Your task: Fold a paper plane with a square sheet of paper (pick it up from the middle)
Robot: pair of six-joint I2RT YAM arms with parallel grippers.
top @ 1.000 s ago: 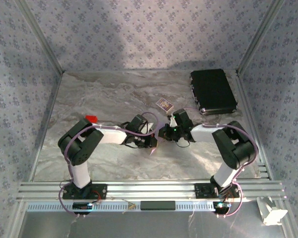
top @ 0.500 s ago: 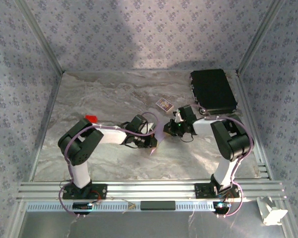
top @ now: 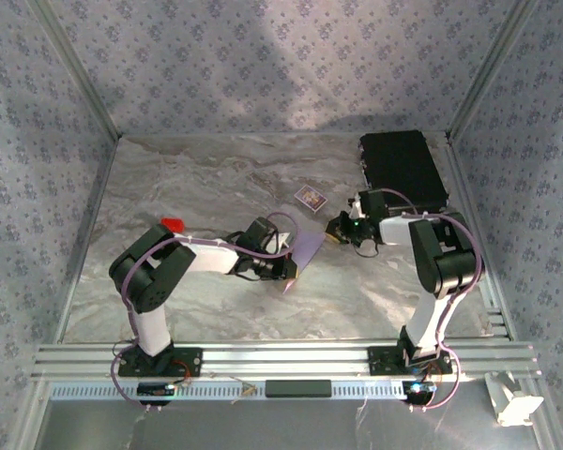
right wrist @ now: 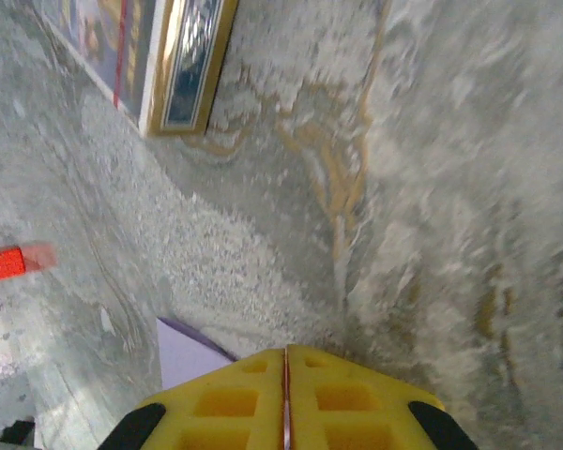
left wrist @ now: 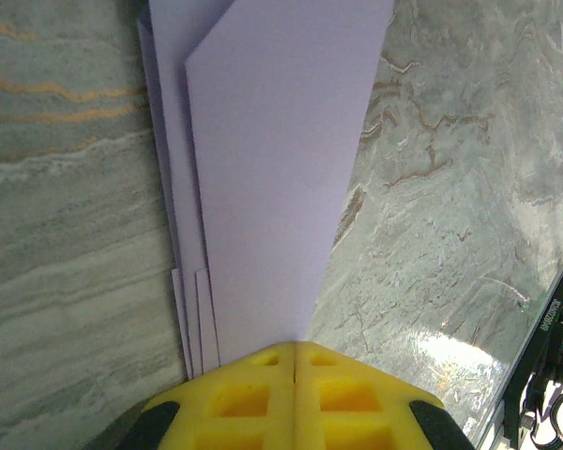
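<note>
Lilac paper plane hangs out midway across the tabletop, one end pinched by the left end effector. Right end effector is slightly open, empty, at the plane's 2 o'clock.

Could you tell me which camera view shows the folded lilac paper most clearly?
The left wrist view: the folded lilac paper is close up, layered edges plain, pinched in the shut left gripper. The top external view gives a small lilac patch; the right wrist view, one corner.
</note>
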